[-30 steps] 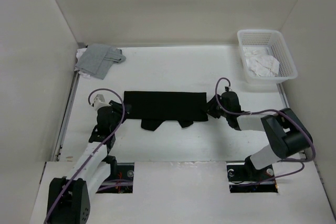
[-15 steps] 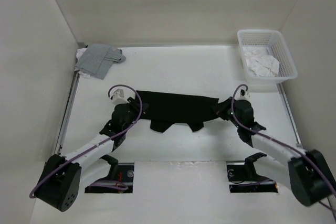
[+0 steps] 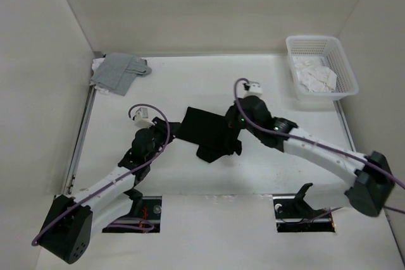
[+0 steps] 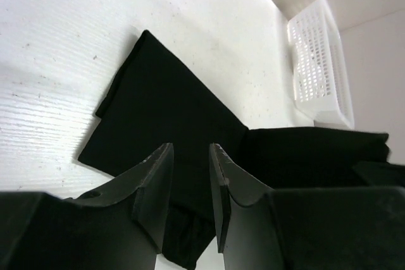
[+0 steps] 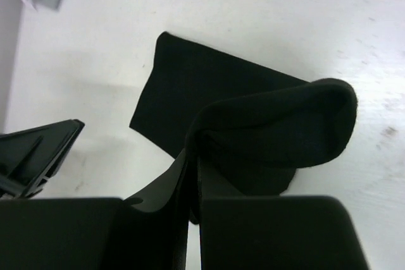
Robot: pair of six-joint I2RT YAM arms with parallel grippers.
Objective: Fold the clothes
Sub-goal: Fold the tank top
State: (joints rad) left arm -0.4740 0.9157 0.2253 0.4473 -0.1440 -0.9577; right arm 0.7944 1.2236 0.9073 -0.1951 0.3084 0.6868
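Folding sits midway: our right fingers (image 5: 161, 188) pinch a lifted end of the black top (image 3: 209, 132), left fingers (image 4: 152, 188) stand parted, empty; next we lay it flat leftward.

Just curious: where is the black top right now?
Overhead view: the black top lies at the middle of the table, its right end pinched in the right pincer.

left arm (image 3: 112, 180) and right arm (image 3: 319, 151): white links, black joints, purple cables (image 3: 149, 105) alongside; left hand (image 4: 190, 150) and right hand (image 5: 192, 162) black.
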